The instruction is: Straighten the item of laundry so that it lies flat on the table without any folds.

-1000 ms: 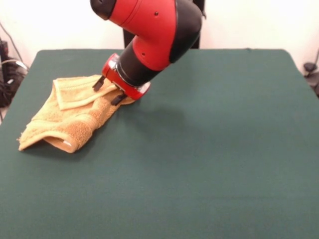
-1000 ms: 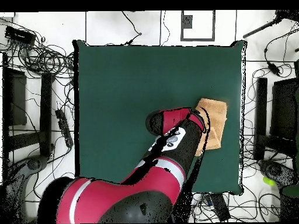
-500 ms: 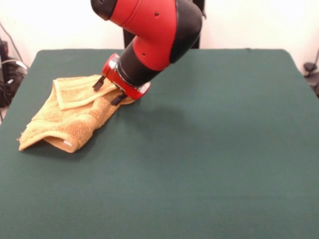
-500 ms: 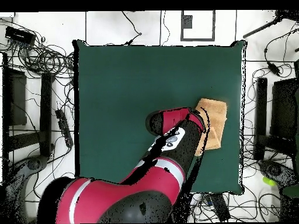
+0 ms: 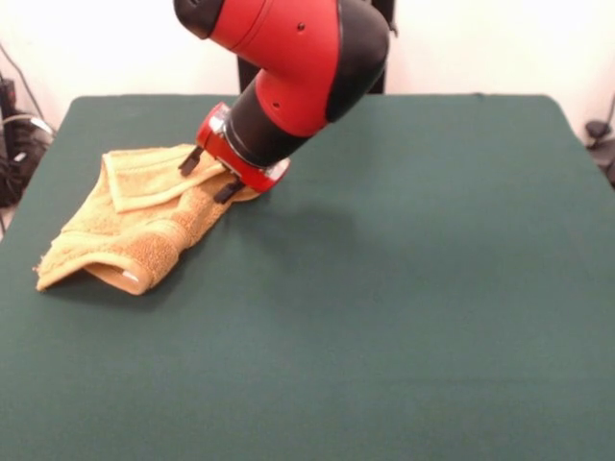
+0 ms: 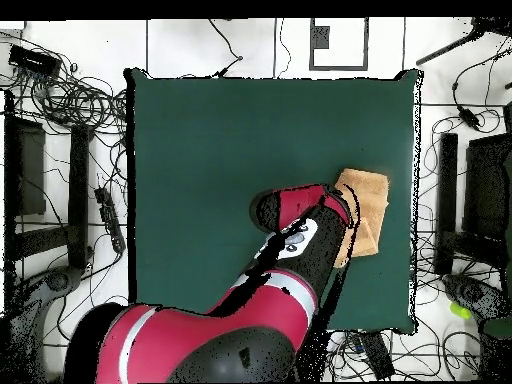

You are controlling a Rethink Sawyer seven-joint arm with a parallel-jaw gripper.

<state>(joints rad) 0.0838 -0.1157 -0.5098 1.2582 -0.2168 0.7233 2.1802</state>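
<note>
The orange-tan towel (image 5: 135,216) lies folded and rumpled on the left part of the green table (image 5: 404,288), with one end folded over on top and a small white label at its near corner. My gripper (image 5: 209,176) hangs tilted over the towel's right edge, its two black fingers apart and empty just above the cloth. In the overhead view the towel (image 6: 367,205) shows near the table's right edge, partly hidden under my arm; the gripper itself is hidden there.
The table's left edge runs close to the towel in the front view. Cables and equipment (image 6: 70,100) lie on the floor around the table (image 6: 200,150). The arm's upper links (image 6: 260,320) cover the table's near side in the overhead view.
</note>
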